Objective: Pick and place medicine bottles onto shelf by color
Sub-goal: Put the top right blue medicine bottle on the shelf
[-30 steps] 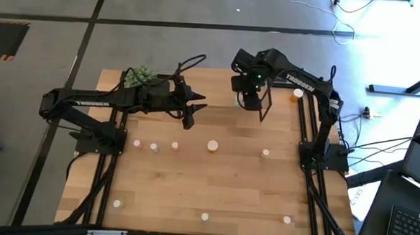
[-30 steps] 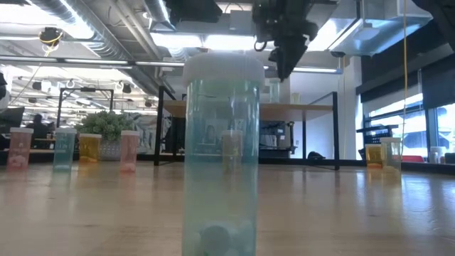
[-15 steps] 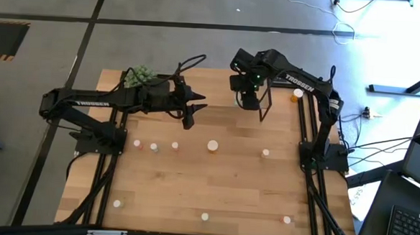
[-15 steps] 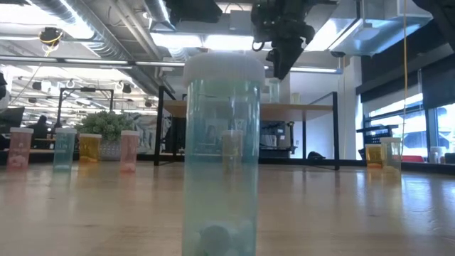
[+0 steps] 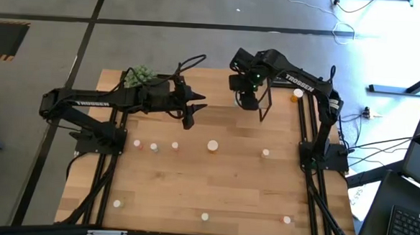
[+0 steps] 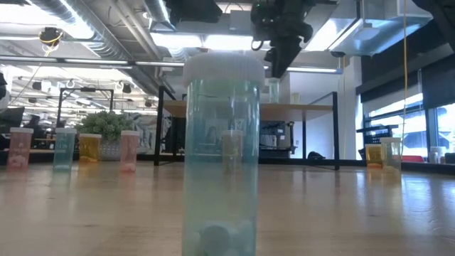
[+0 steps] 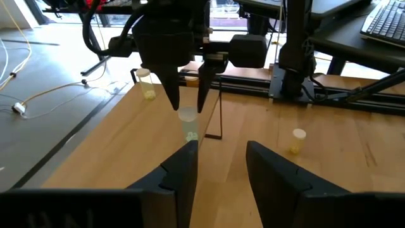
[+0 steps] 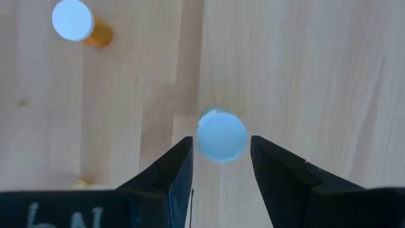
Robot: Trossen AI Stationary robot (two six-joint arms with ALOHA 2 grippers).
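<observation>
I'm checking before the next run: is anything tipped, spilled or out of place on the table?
Nothing is tipped or spilled; the medicine bottles in view stand upright. One oddity: a pale green bottle stands right in front of the low camera, blocking the middle of its view.

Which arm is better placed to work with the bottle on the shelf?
Right. The right gripper hangs open directly over the pale-capped bottle on the shelf; the left gripper sits off to the side, empty.

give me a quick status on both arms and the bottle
Right pincer open, above pale bottle on shelf. Left pincer open, empty, waiting mid-table. Nothing in the way.
</observation>
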